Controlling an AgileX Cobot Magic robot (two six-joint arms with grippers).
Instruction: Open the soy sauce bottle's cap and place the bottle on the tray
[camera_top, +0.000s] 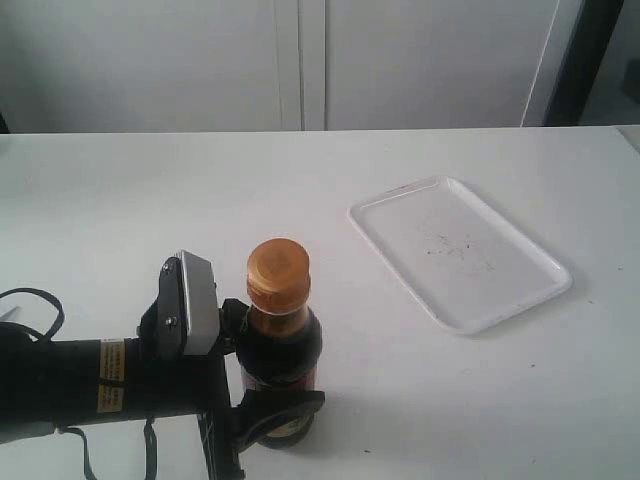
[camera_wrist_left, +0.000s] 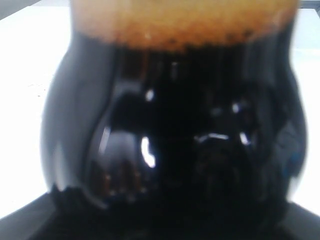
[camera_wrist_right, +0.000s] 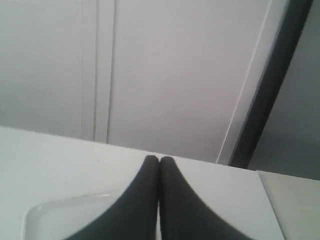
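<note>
The soy sauce bottle (camera_top: 283, 350) stands upright on the white table near its front edge, dark liquid inside. Its orange-brown cap (camera_top: 278, 272) sits down on the neck. My left gripper (camera_top: 272, 360) reaches in from the left and is shut on the bottle's body, one finger behind it and one in front. Seen from the left wrist, the bottle (camera_wrist_left: 175, 130) fills the frame, with the frothy amber neck (camera_wrist_left: 185, 25) along one edge. The white tray (camera_top: 458, 250) lies flat to the right, apart from the bottle. My right gripper (camera_wrist_right: 159, 162) is shut on nothing, with a corner of the tray (camera_wrist_right: 55, 215) beneath it.
A white wall with panel seams (camera_top: 300, 60) stands behind the table. A dark vertical post (camera_top: 580, 60) rises at the back right. A black cable (camera_top: 30, 310) loops beside the left arm. The table's right end (camera_wrist_right: 290, 205) shows in the right wrist view.
</note>
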